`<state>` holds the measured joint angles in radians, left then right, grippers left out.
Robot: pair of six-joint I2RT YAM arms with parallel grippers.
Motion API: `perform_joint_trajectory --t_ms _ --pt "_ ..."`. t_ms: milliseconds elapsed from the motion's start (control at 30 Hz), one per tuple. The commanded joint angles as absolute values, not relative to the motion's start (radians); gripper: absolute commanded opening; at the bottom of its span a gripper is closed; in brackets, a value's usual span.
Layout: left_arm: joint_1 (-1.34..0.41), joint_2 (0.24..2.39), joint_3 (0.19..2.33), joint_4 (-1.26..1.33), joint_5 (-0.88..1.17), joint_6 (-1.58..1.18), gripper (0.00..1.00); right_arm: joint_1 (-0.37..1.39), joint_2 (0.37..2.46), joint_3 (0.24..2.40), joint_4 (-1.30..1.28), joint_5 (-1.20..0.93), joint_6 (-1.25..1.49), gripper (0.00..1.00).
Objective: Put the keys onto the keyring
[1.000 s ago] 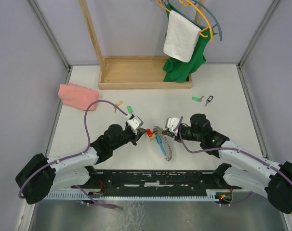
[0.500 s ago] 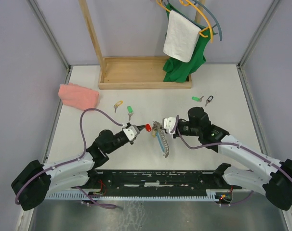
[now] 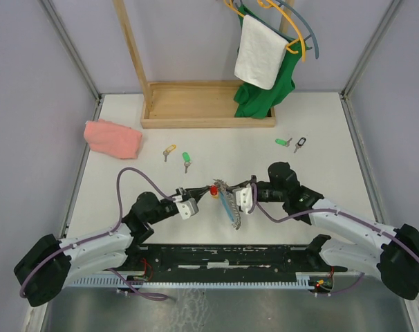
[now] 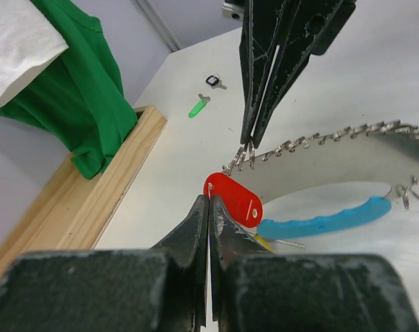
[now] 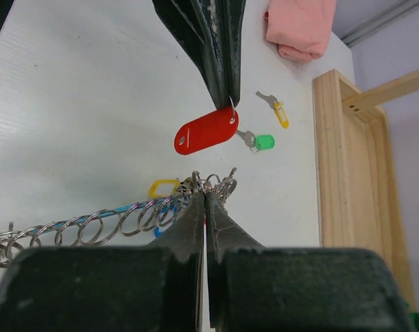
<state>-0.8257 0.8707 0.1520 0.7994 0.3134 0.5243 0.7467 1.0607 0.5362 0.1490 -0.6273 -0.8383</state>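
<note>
A key with a red tag (image 4: 234, 197) hangs by its small ring from my left gripper (image 4: 209, 199), which is shut on it. In the top view that gripper (image 3: 208, 191) sits left of the keyring (image 3: 228, 202), a bunch with a grey chain coil (image 4: 334, 142) and a light-blue piece (image 4: 327, 221). My right gripper (image 5: 205, 194) is shut on the rings at the bunch's end, tip to tip with the left fingers (image 5: 213, 48). The red tag (image 5: 206, 131) hangs just above the gripped rings. Loose keys lie farther back: yellow (image 3: 169, 150), green (image 3: 186, 158), another green (image 3: 283, 142) and black (image 3: 301, 143).
A pink cloth (image 3: 113, 137) lies at the far left. A wooden stand (image 3: 196, 114) runs along the back, with a green garment (image 3: 261, 97) and a white towel (image 3: 259, 52) hanging over its right end. Grey walls close the table's sides.
Both wrists have drawn back toward the near edge, and the left fingers have risen. The red tag and the keyring's end have stayed close together between the two sets of fingers.
</note>
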Motion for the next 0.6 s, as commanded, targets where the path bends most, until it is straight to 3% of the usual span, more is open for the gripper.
perform_joint_trajectory --t_ms 0,567 --pt "-0.822 0.906 0.155 0.842 0.385 0.645 0.03 0.774 1.006 0.577 0.13 -0.611 -1.031 0.01" --pt "-0.831 0.948 0.15 0.863 0.445 0.711 0.03 0.826 1.017 0.555 0.14 -0.472 -1.135 0.01"
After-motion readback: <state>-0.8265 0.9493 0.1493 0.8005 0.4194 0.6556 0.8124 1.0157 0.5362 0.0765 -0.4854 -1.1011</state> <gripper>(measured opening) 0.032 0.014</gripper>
